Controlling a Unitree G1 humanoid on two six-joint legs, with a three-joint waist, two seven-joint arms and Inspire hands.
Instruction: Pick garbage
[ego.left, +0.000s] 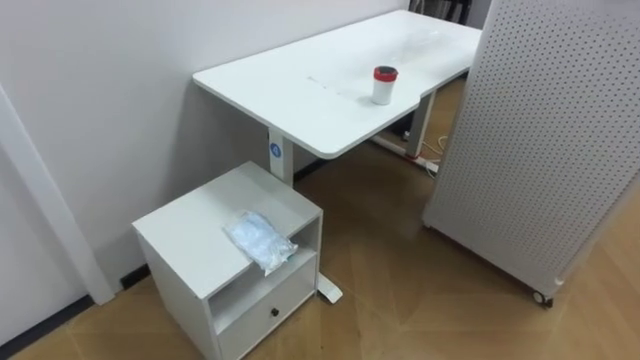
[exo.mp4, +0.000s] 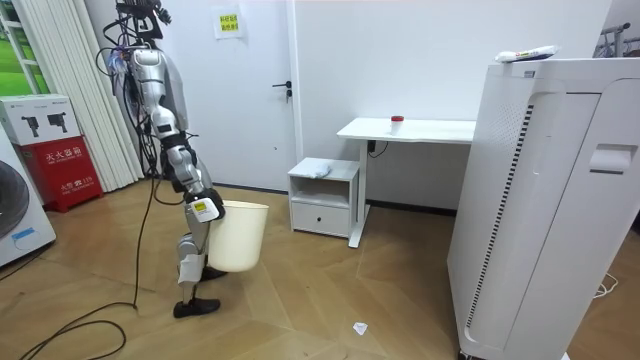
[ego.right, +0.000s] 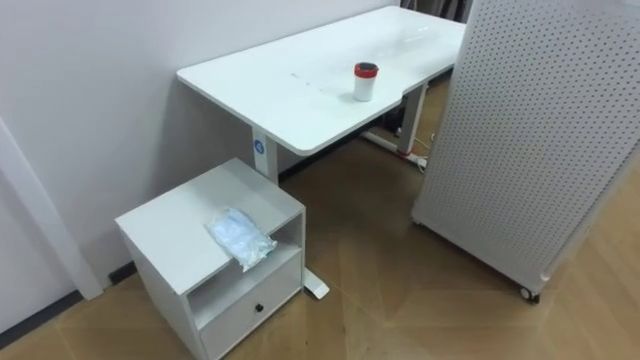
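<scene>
1. A tall white metal unit with a perforated panel (ego.left: 550, 140) stands on castors on the wood floor (ego.left: 400, 275), just beside one end of the desk.
2. A long white rectangular desk (ego.left: 300, 95) runs along the wall.
3. The robot stands at the room view's left, well apart from the desk.
4. A low white cabinet with an open shelf and 1 drawer (ego.left: 185, 235) sits just beside the desk's leg.
5. A cream plastic waste bin (exo.mp4: 240, 240) hangs clear of the floor at the robot's right hand (exo.mp4: 203, 209), which meets its rim. How the hand grips cannot be told.
6. The garbage, a crumpled pale-blue clear plastic bag (ego.left: 262, 240), lies on the cabinet top, overhanging the front edge above the shelf.
7. A white cylindrical cup with a red lid (ego.left: 385, 85) stands upright on the desk, near its front edge.
8. A small white paper scrap (exo.mp4: 360, 327) lies on the floor between the robot and the unit.
</scene>
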